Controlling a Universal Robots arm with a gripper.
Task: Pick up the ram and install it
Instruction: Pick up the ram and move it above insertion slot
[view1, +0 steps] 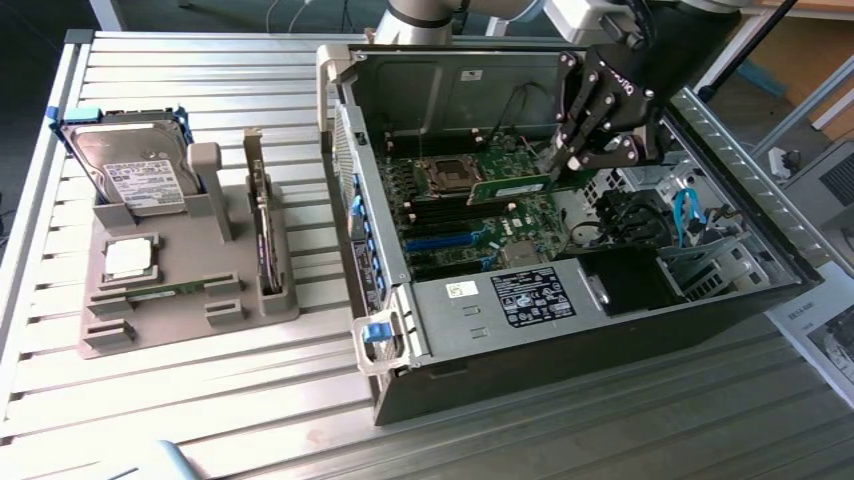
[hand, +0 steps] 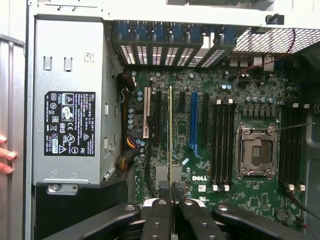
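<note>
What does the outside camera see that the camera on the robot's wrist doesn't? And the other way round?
The exterior view adds the grey holder on the table, carrying a hard drive, a silver processor chip and an upright card. The wrist view adds a person's fingertips beside the case and the white Dell lettering. Both share the gripper shut on the ram above the motherboard, plus the power supply and the processor socket.
</note>
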